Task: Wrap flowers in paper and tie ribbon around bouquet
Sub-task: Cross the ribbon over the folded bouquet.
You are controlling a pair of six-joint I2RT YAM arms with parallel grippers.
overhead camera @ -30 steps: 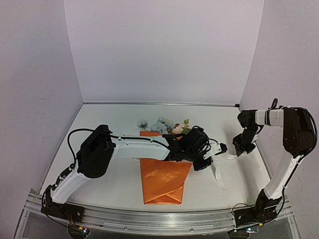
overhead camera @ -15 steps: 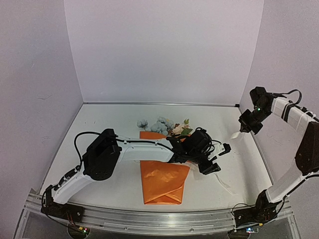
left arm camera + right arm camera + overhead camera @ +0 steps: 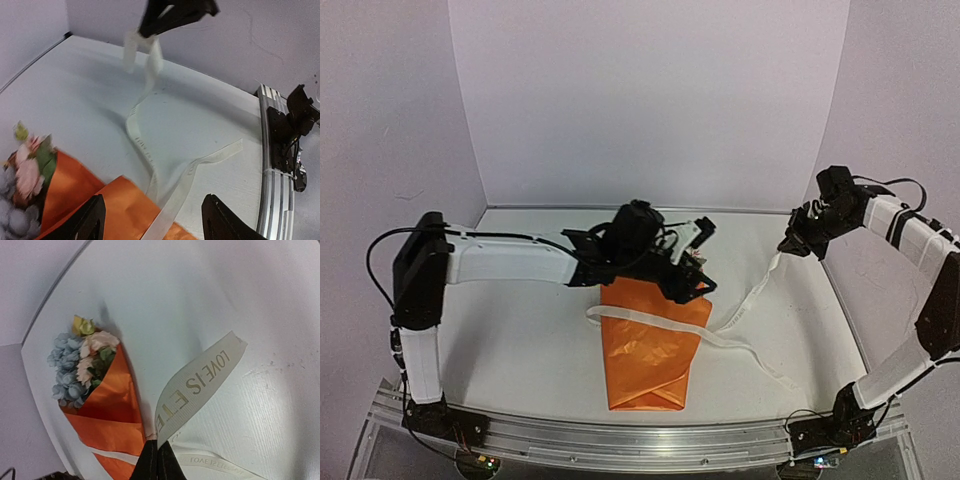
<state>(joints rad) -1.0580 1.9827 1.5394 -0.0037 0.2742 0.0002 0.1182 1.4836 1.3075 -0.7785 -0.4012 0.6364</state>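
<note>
The bouquet lies mid-table, a cone of orange paper (image 3: 645, 365) with the flowers (image 3: 80, 365), blue, white and pink, at its far end. In the top view my left arm hides the blooms. The cream ribbon (image 3: 650, 321) lies across the paper and rises to the right, into my right gripper (image 3: 792, 243). That gripper (image 3: 157, 462) is shut on the ribbon (image 3: 200, 380) near its lettered end. My left gripper (image 3: 698, 258) hovers open over the cone's upper right edge. In its wrist view the ribbon (image 3: 140, 135) runs between the spread fingers (image 3: 90, 217), untouched.
An aluminium rail (image 3: 620, 440) runs along the near edge, with the right arm's base (image 3: 290, 130) bolted to it. Purple walls close the back and both sides. A loose ribbon tail (image 3: 775, 370) trails toward the front right.
My left gripper opened, let go of the ribbon and drew back left over the bouquet's top. My right gripper lifted its ribbon end up and toward the back.
</note>
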